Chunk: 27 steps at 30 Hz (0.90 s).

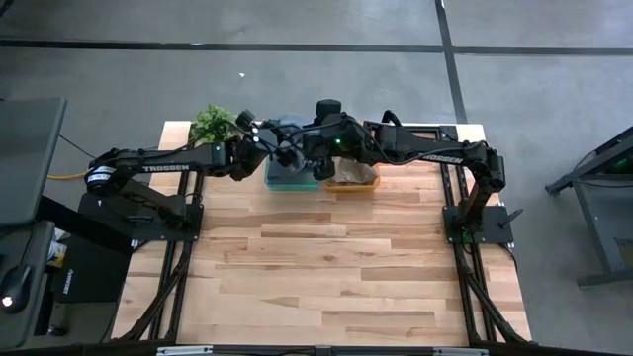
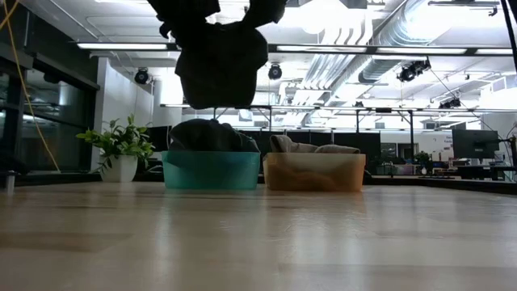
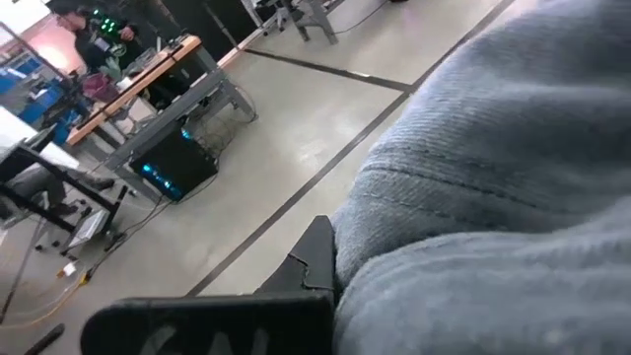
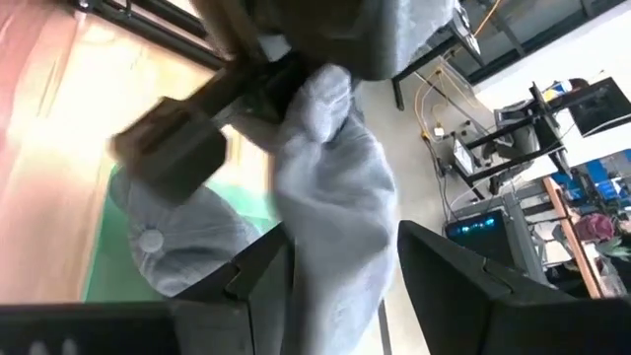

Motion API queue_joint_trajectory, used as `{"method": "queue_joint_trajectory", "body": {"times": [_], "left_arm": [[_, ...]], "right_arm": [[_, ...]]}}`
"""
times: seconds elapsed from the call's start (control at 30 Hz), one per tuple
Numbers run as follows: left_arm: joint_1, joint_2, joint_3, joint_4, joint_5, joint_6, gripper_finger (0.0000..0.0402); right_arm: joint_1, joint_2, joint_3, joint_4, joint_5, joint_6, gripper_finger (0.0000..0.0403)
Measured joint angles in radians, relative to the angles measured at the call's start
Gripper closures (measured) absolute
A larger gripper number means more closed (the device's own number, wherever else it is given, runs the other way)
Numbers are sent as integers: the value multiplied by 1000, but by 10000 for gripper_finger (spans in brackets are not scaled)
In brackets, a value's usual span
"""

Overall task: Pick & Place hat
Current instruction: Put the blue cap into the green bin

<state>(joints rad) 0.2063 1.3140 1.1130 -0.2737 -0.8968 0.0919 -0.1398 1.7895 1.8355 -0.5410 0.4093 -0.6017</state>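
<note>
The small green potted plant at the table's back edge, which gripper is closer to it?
Left. The left gripper hangs just beside the potted plant, over the teal bin; the right gripper is farther along, past that bin's middle.

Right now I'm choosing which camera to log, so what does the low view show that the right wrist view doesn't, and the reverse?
Only the low view shows the tan bin and the potted plant. Only the right wrist view clearly shows the right gripper, its fingers open around the hat's fabric, and the left gripper shut on it. Both show the hat and teal bin.
</note>
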Motion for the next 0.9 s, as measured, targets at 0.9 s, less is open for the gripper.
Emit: {"method": "queue_joint_trajectory", "body": {"times": [0.9], "left_arm": [[266,0,0,-70,458,-103,401]], "right_arm": [[3,-217,0,-351,113,281,224]]}}
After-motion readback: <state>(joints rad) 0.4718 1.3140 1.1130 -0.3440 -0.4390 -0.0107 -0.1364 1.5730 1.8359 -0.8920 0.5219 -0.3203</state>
